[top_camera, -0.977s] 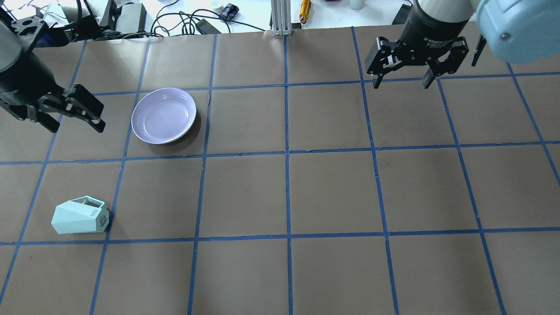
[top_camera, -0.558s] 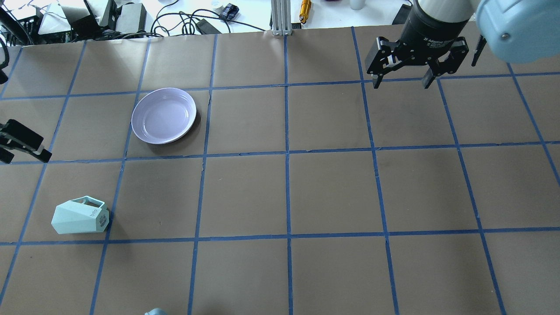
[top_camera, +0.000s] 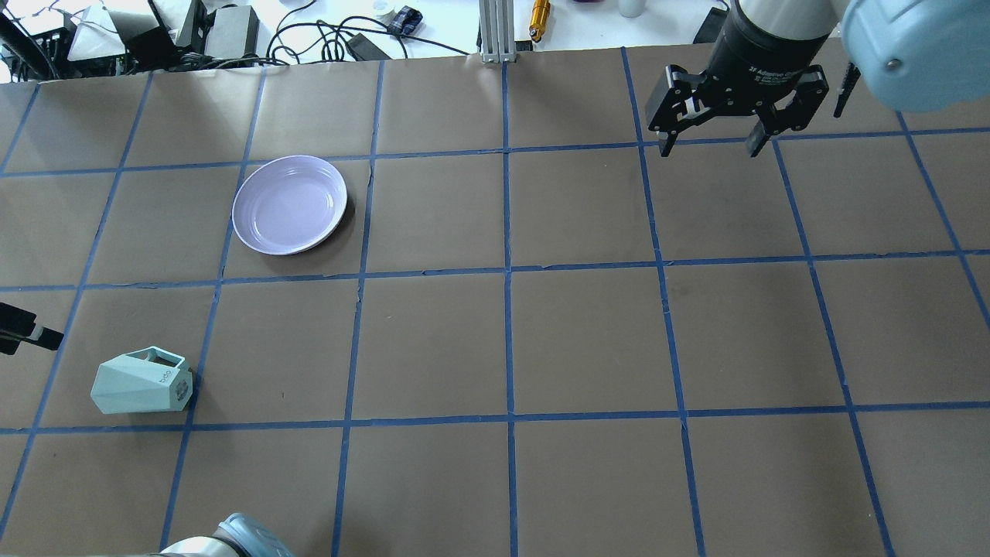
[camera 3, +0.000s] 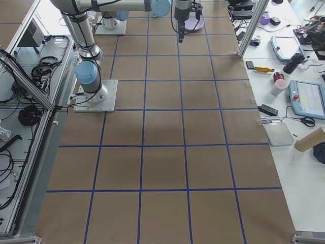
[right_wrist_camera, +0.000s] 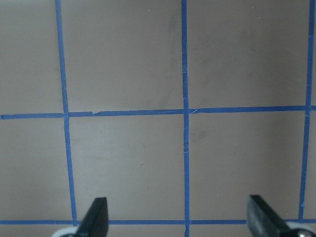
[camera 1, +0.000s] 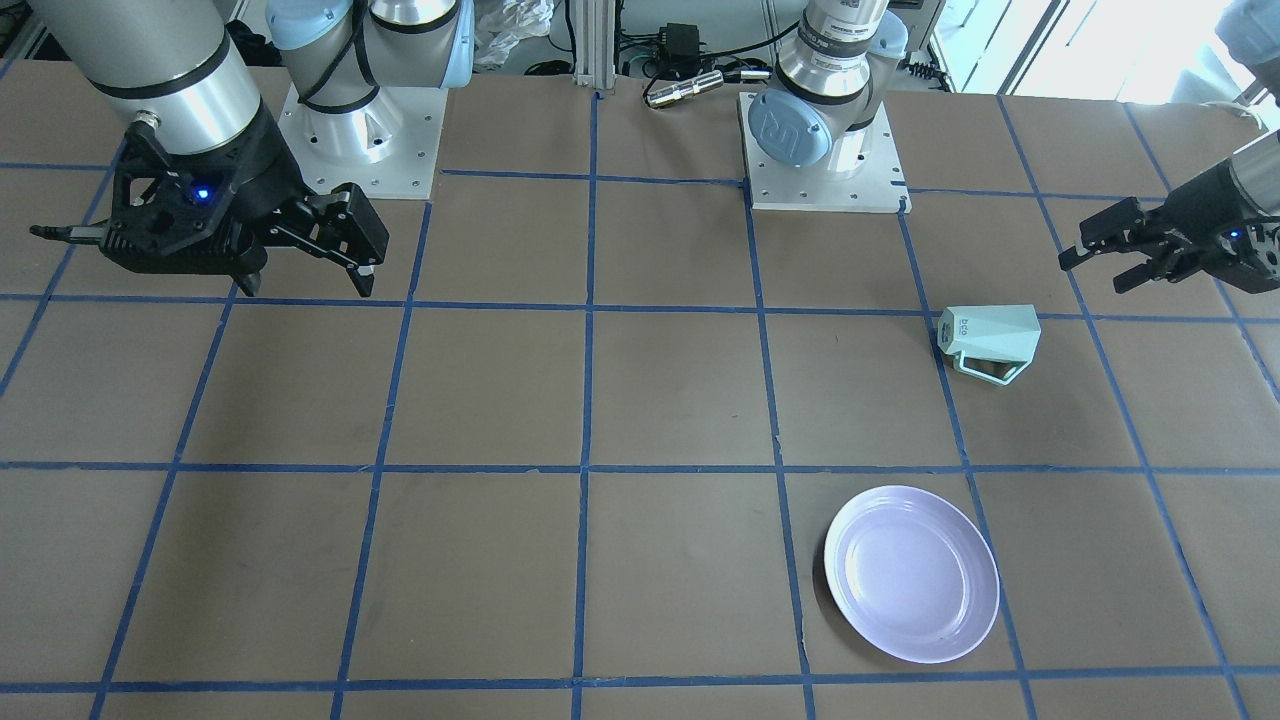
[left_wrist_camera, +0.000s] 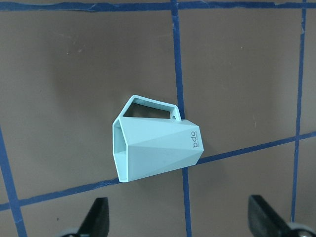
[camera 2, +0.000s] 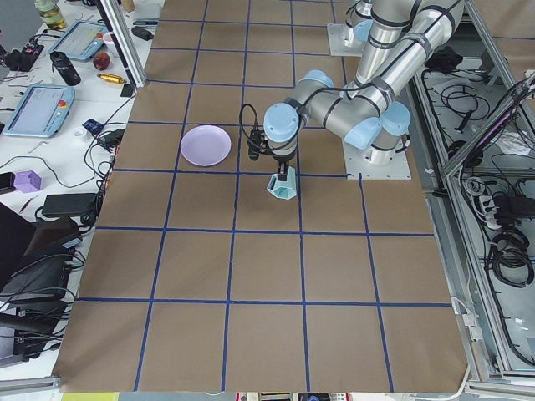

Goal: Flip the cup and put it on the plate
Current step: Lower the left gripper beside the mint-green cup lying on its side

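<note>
We hold our left gripper [camera 1: 1092, 272] near the cup [camera 1: 990, 340], jaws spread.
Our right gripper [top_camera: 708, 147] hangs well apart, jaws also spread.

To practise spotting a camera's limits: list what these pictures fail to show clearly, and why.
Left gripper: overhead view's left edge leaves one fingertip.
Cup: exterior left view, top hidden by that gripper.
Plate: exterior right view, small, partly behind the near arm.

Cup [left_wrist_camera: 158, 148]: "bdo" on side nr base. Right jaws' black body: lettering illegible.
</note>
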You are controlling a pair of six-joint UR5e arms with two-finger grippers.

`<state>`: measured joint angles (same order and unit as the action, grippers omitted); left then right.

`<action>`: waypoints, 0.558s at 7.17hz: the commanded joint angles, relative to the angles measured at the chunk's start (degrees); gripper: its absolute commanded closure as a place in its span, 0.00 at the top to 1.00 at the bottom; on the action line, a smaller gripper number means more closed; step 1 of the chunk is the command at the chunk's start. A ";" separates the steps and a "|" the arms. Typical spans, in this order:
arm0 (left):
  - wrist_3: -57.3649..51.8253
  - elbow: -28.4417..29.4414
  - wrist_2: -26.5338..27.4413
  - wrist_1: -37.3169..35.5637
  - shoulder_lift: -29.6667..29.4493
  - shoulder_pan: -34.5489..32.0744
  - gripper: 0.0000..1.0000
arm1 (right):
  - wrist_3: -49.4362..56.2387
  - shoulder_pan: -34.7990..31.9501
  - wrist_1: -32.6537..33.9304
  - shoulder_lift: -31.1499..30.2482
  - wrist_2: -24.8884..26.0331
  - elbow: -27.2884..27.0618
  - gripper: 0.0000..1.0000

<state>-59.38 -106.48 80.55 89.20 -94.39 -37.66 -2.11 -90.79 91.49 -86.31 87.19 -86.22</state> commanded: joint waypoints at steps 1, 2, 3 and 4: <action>-6.06 0.04 -1.19 -0.96 -5.87 1.80 1.00 | 0.00 0.00 0.00 0.00 0.00 0.00 1.00; -6.79 0.05 -1.28 -0.96 -8.50 2.68 1.00 | 0.00 0.00 0.00 0.00 0.00 0.00 1.00; -8.19 -0.04 -1.97 -0.52 -11.05 3.55 1.00 | 0.00 0.00 0.00 0.00 0.00 0.00 1.00; -8.29 -0.13 -3.37 0.87 -12.73 4.26 1.00 | 0.00 0.00 0.09 0.00 0.00 0.00 1.00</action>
<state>-66.91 -106.52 78.47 88.90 -104.62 -34.33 -2.11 -90.79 91.51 -86.31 87.19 -86.22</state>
